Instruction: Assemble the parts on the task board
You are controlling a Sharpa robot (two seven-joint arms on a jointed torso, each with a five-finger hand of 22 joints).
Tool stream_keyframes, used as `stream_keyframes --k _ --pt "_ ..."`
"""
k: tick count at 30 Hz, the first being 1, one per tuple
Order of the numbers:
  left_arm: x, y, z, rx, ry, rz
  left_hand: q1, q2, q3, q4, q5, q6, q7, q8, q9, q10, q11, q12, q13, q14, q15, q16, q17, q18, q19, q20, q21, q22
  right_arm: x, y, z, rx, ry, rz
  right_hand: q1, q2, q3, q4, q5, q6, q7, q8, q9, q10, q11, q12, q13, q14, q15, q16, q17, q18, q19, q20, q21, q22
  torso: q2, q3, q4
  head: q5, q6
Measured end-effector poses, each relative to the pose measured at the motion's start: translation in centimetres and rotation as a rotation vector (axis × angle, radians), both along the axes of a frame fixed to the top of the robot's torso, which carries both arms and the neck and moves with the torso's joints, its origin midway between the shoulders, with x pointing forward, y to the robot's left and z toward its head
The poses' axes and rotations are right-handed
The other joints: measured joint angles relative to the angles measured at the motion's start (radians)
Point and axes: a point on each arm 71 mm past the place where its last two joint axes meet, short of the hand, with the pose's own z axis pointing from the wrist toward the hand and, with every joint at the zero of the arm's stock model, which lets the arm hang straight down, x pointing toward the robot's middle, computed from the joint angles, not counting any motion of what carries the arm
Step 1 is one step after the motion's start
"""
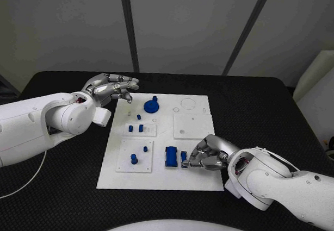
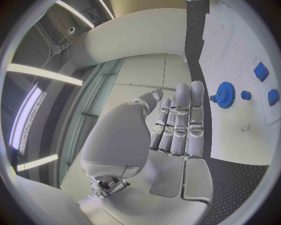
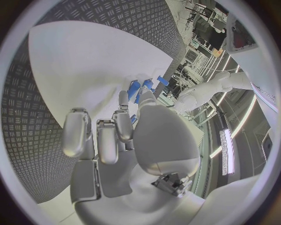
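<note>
The white task board (image 1: 158, 178) lies in the middle of the black table. A blue gear (image 1: 152, 104) (image 2: 224, 94) stands near its far left corner, and my left hand (image 1: 111, 86) (image 2: 175, 126) hovers just left of it, fingers stretched out side by side and holding nothing. A blue block (image 1: 171, 157) and a small blue part (image 1: 184, 158) (image 3: 134, 89) stand near the board's near right. My right hand (image 1: 208, 154) (image 3: 126, 136) is curled beside them with its fingertips at the small part; whether it grips it is unclear. Several small blue pegs (image 1: 141, 128) stand on the left side.
Raised white square plates (image 1: 194, 126) sit on the board, and a round outline (image 1: 189, 103) marks its far edge. A white cable (image 1: 11, 188) trails over the table's near left. A pale panel (image 1: 328, 80) stands past the table's right edge.
</note>
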Motion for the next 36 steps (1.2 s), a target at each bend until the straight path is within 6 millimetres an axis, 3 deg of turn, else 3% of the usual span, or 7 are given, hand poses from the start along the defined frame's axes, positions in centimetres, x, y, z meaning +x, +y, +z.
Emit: stream_keyframes --k 12,26,31,35,36 --pt "-0.01 -0.01 -0.01 0.0 0.002 -0.001 0.0 0.0 0.0 0.0 0.0 0.0 0.0 0.0 0.0 0.0 0.0 0.0 0.0 0.0 0.0 0.0 0.0 0.0 0.0 0.0 0.0 0.0 0.68 0.31 -0.5 -0.028 -0.014 0.023 0.023 0.023 -0.008 0.0 -0.004 0.0 0.0 0.005 0.006 -0.002 0.002 0.005 0.001 0.0 0.0 0.0 0.0 0.0 0.0 0.0 0.0 0.0 0.001 0.0 0.0017 0.003 -0.006" --pt "0.01 -0.02 -0.03 0.001 0.003 -0.001 0.0 0.0 0.0 0.0 0.0 0.0 0.0 0.0 0.0 0.0 0.0 0.0 0.0 0.0 0.0 0.0 0.0 0.0 0.0 0.0 0.0 0.0 0.8 0.71 -0.28 -0.054 -0.071 0.055 0.03 0.03 -0.008 0.0 -0.011 0.0 0.0 0.009 0.008 -0.002 0.002 0.004 0.001 -0.003 -0.002 0.0 0.0 0.0 0.0 0.0 0.0 0.0 -0.001 0.0002 0.0004 0.006 -0.008" --pt "0.0 0.17 -0.03 0.002 0.003 0.002 0.0 0.0 0.0 0.0 0.0 0.0 0.0 0.0 0.0 0.0 0.0 0.0 0.0 -0.002 -0.002 0.0 0.0 0.0 0.0 0.0 0.0 0.0 0.64 0.63 0.0 -0.043 -0.094 0.063 0.021 0.038 -0.034 0.026 -0.002 -0.001 0.0 0.009 0.009 -0.002 0.002 -0.008 0.015 -0.003 -0.002 -0.008 0.0 0.0 -0.001 0.001 -0.009 0.0 -0.002 0.0003 -0.0014 0.006 -0.005" --pt "-0.01 0.49 -0.04 0.005 0.003 0.007 0.0 0.0 0.0 0.0 0.0 0.0 0.0 0.0 0.0 0.0 0.0 0.0 -0.001 -0.004 -0.004 0.0 -0.001 0.0 0.0 0.0 0.0 -0.001 0.64 0.21 0.21 -0.011 -0.112 0.072 0.014 0.033 -0.054 0.04 0.0 -0.041 0.014 -0.004 0.007 -0.033 0.007 -0.083 0.028 -0.004 -0.003 -0.045 0.0 0.001 -0.045 0.007 -0.06 -0.025 -0.004 -0.0002 -0.0014 0.001 0.001" --pt "0.0 0.51 -0.04 0.005 0.003 0.008 0.0 0.0 -0.001 0.001 0.0 0.0 0.0 0.0 0.0 -0.001 -0.001 0.0 -0.001 -0.004 -0.003 0.0 -0.001 0.0 0.0 0.0 0.0 -0.001 0.66 0.11 0.23 0.004 -0.112 0.075 0.011 0.03 -0.061 0.045 0.0 -0.066 0.022 -0.016 0.002 -0.047 0.017 -0.113 -0.059 -0.001 -0.001 -0.06 0.0 0.014 -0.065 0.01 -0.085 -0.049 -0.005 -0.001 -0.0014 0.0 0.004"
